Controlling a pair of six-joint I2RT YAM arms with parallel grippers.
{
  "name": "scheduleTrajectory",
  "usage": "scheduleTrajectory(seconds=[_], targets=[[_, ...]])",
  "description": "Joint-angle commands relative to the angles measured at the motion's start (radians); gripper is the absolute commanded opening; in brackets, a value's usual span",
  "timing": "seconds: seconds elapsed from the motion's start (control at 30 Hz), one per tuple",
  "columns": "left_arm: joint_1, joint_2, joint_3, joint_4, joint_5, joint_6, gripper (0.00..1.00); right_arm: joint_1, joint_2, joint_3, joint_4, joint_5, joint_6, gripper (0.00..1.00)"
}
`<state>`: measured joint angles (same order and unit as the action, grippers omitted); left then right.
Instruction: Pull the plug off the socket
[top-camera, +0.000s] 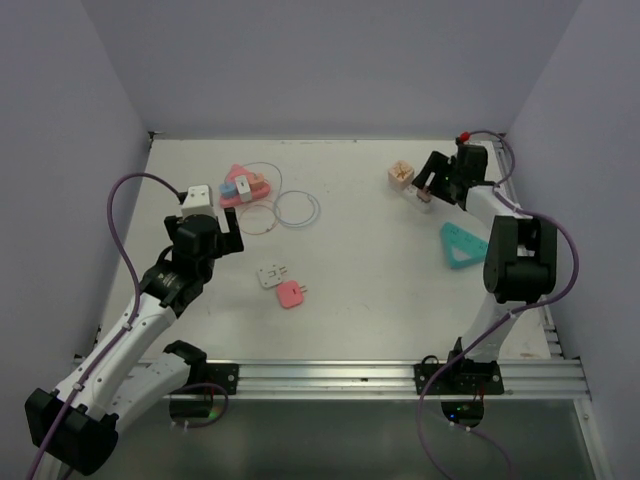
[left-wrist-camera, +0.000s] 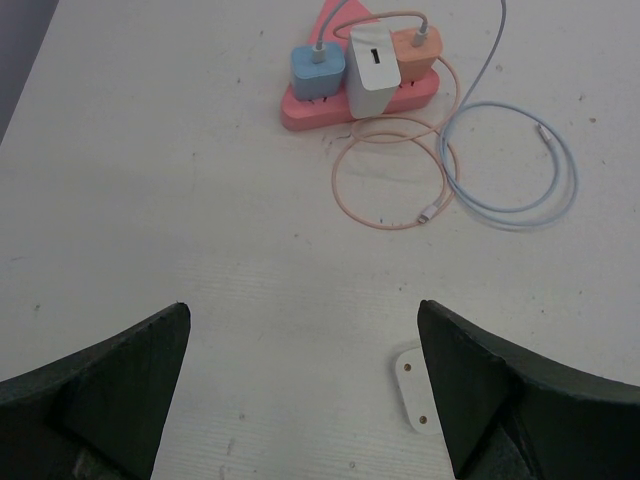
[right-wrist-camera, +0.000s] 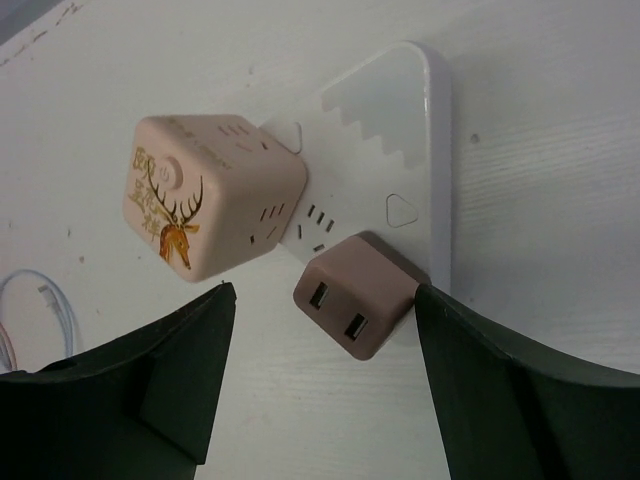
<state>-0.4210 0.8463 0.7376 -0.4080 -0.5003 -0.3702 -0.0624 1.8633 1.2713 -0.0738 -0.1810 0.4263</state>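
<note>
At the far right of the table, the right hand is hovering around the brown plug, which is sitting in the white triangular socket. This hand is standing partly open: neither finger is touching the plug, so it is gripping nothing yet. A pink cube adapter with a deer picture is lying just beside the plug, touching the same socket. On the left, the left hand is hanging wide open and empty above the table, facing a pink socket that is carrying blue, white and orange chargers.
</note>
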Motion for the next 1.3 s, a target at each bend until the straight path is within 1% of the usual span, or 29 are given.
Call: scheduleTrajectory(seconds=[0.0,0.07,0.13,0.27,0.37,0.4,0.5,0.63,0.77,0.83,1.07,1.27], targets=[[0.007,-0.007,-0.006,0.038,0.006,0.017,1.00,0.041,-0.053,-0.024,0.014,-0.046,0.006,0.75],[0.007,-0.009,-0.007,0.038,0.006,0.017,1.00,0.055,-0.064,-0.047,0.025,-0.072,0.015,0.75],[0.007,-0.010,-0.006,0.038,0.008,0.017,1.00,0.101,-0.073,-0.062,0.040,-0.095,0.034,0.75],[0.007,-0.010,-0.006,0.038,0.008,0.016,1.00,0.108,-0.116,-0.133,0.103,-0.121,0.086,0.75],[0.007,-0.010,-0.007,0.037,0.008,0.014,1.00,0.107,-0.159,-0.164,0.124,-0.088,0.112,0.74],[0.007,-0.010,-0.006,0.037,0.006,0.016,1.00,0.104,-0.179,-0.173,0.134,-0.056,0.120,0.74],[0.007,-0.010,-0.006,0.037,0.003,0.016,1.00,0.087,-0.210,-0.225,0.196,-0.009,0.173,0.74],[0.007,-0.009,-0.006,0.037,0.003,0.016,1.00,0.065,-0.231,-0.302,0.304,0.043,0.284,0.74],[0.007,-0.006,-0.006,0.037,0.005,0.016,1.00,0.021,-0.207,-0.346,0.360,0.109,0.373,0.73],[0.007,-0.007,-0.006,0.037,0.003,0.016,1.00,-0.002,-0.191,-0.381,0.445,0.101,0.436,0.73],[0.007,-0.007,-0.009,0.040,0.008,0.016,1.00,-0.014,-0.050,-0.336,0.497,0.081,0.479,0.73],[0.007,-0.009,-0.009,0.037,-0.001,0.016,1.00,-0.016,0.028,-0.314,0.560,0.060,0.517,0.73]])
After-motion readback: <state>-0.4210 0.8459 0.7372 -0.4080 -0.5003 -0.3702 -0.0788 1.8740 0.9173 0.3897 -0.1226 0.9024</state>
